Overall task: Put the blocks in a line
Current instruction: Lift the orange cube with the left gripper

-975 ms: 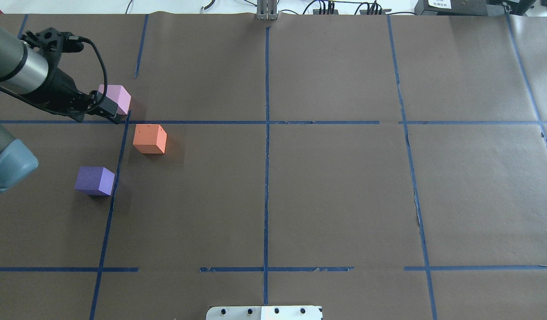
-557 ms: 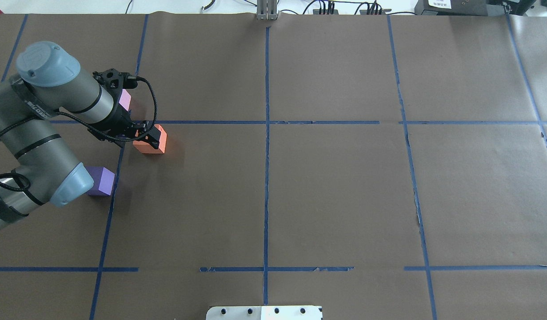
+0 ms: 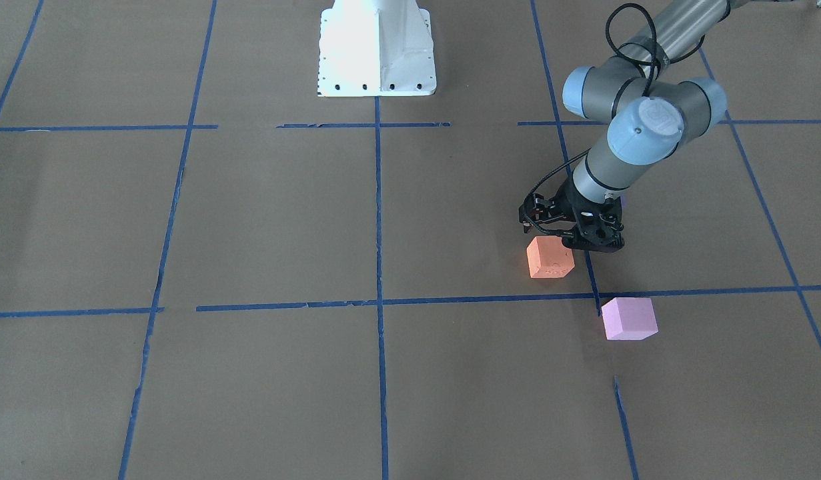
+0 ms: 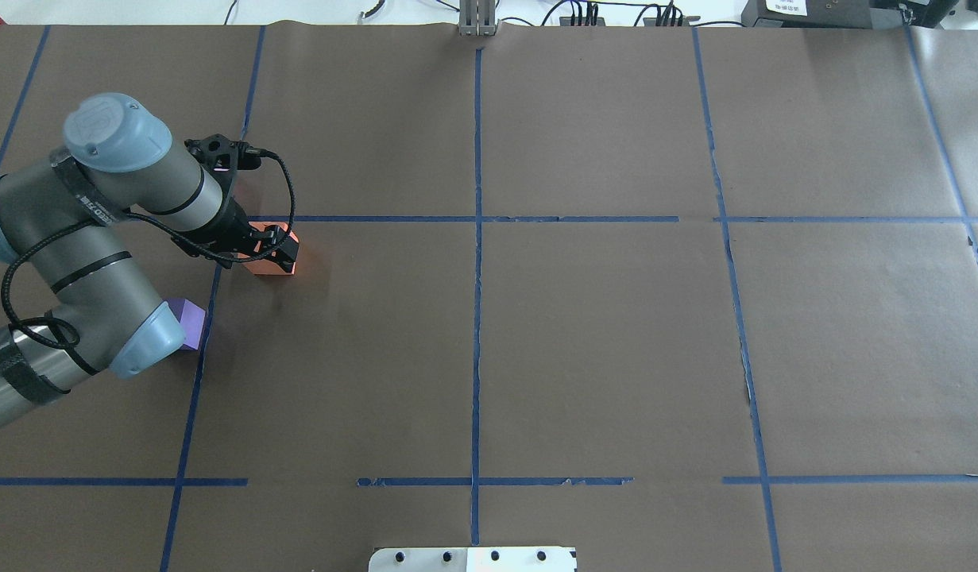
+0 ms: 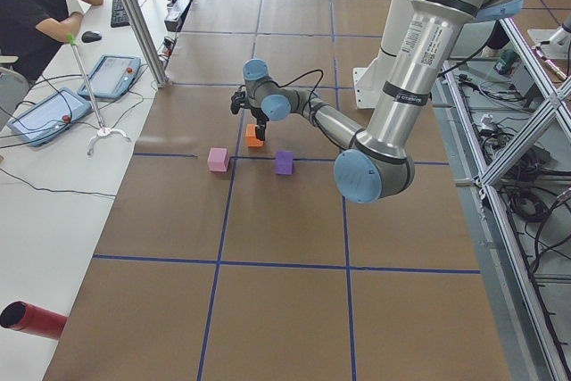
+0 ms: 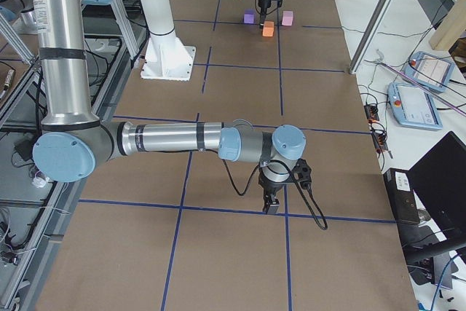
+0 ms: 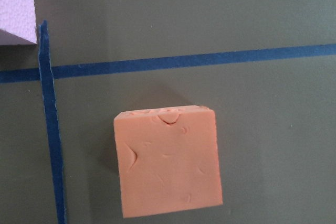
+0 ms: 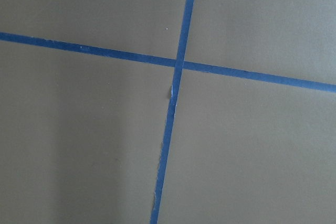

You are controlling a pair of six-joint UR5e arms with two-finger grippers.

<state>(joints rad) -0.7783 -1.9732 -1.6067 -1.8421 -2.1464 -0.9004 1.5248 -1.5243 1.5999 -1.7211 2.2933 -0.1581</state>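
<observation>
Right now nothing is lining up yet: the three blocks are sitting loose on the tabletop [image 4: 600,342] over on the robot's left side, apart from one another and making a shallow triangle rather than a row. From the left-end camera the pink block [image 5: 218,159] and the purple block [image 5: 284,162] are lying roughly level along one blue tape line [image 5: 178,155]. The orange block [image 3: 550,257] is sitting on the other side of that line, pushed out toward the middle of the table. The left arm [image 3: 640,130] is reaching down over the orange one, and the left jaws are hanging just above it. The left wrist camera is looking straight onto its dented top face, and nothing is touching it, so it is not being gripped. Those jaws are spread wide open. The right arm [image 6: 175,138] is working nowhere near the blocks. It is pointing down at a bare tape crossing far across the table, and the state of the right jaws cannot be told from these views. So I am judging the task as barely begun: no block is looking placed and the pick on orange is not yet made. What is remaining is taking hold of orange, bringing it into line with pink and purple, and then evening out the spacing.
</observation>
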